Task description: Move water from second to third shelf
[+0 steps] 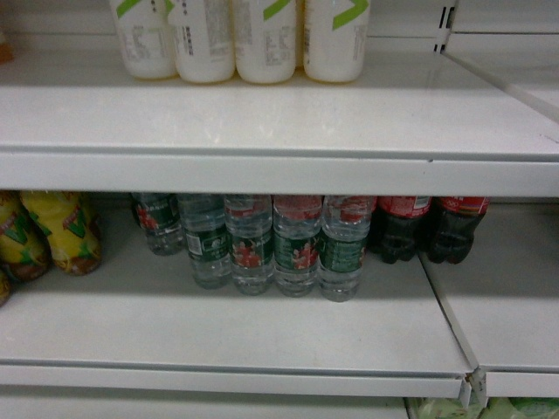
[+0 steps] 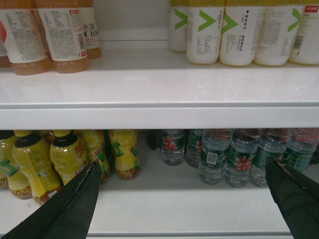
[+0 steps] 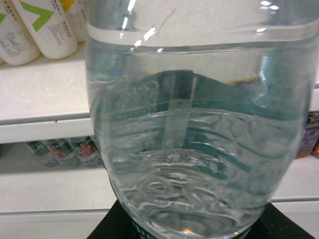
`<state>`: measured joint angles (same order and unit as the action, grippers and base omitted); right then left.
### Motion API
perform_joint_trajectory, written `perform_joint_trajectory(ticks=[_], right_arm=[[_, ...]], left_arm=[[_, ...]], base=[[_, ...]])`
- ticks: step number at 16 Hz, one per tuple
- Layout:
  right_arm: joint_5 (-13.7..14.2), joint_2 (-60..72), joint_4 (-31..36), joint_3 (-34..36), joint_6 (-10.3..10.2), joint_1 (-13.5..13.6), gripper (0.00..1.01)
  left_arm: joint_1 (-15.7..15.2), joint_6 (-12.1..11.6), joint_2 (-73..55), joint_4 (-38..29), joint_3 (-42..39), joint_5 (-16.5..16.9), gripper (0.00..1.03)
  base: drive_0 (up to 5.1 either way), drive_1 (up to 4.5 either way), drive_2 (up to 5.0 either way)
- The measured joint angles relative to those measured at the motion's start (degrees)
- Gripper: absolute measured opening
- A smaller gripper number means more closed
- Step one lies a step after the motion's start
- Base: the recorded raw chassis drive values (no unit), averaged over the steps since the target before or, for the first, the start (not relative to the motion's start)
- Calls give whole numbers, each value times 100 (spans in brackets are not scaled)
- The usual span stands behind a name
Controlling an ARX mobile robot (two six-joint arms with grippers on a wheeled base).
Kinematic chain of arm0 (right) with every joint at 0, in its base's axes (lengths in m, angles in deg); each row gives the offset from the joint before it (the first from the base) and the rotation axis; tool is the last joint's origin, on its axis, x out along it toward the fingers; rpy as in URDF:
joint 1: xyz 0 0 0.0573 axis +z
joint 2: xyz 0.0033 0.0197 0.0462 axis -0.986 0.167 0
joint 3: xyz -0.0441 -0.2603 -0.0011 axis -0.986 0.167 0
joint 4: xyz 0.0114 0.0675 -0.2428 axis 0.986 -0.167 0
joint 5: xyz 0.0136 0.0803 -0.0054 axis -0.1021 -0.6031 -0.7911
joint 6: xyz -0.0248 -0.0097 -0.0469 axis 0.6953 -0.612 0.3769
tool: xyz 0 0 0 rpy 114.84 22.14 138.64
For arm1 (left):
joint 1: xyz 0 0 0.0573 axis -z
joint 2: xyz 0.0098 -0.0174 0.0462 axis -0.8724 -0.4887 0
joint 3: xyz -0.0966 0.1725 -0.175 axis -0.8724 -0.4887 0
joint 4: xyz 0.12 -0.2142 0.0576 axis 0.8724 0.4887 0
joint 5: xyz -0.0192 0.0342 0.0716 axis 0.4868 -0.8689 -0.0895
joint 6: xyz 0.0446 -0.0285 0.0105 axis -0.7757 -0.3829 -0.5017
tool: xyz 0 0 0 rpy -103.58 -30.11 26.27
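In the right end effector: water bottle [image 3: 199, 129], clear ribbed plastic, green label seen through the water; it fills the right wrist view, base seated in the dark jaw parts at the bottom edge, gripped.
Left end effector [image 2: 184, 199]: two dark fingers [image 2: 75, 204] spread wide apart, nothing between them, facing the lower shelf.
Lower shelf [image 1: 227, 336]: smooth white metal; row of green-labelled water bottles [image 1: 297, 249], dark cola bottles [image 1: 428, 229] just beside on the right, yellow juice bottles [image 2: 65, 157] left.
Upper shelf [image 1: 262, 122]: white bottles with green chevrons [image 1: 253, 39] at rear; bare front area.
Head view: neither arm visible.
Left wrist view only: orange drink bottles [image 2: 50, 35].
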<state>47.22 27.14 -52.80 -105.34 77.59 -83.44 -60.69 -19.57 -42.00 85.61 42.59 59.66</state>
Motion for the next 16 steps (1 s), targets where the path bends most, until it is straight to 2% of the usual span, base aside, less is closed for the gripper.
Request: perform_joint_trajectory(ticks=[8, 16], right_arm=[[0, 2, 28, -20, -2, 0, 36], [13, 2, -4, -20, 0, 0, 36]], left_arm=[[0, 2, 0, 9, 0, 9, 98], [0, 2, 0, 4, 0, 9, 98]], base=[[-31, 18, 18], [-485, 261, 261]])
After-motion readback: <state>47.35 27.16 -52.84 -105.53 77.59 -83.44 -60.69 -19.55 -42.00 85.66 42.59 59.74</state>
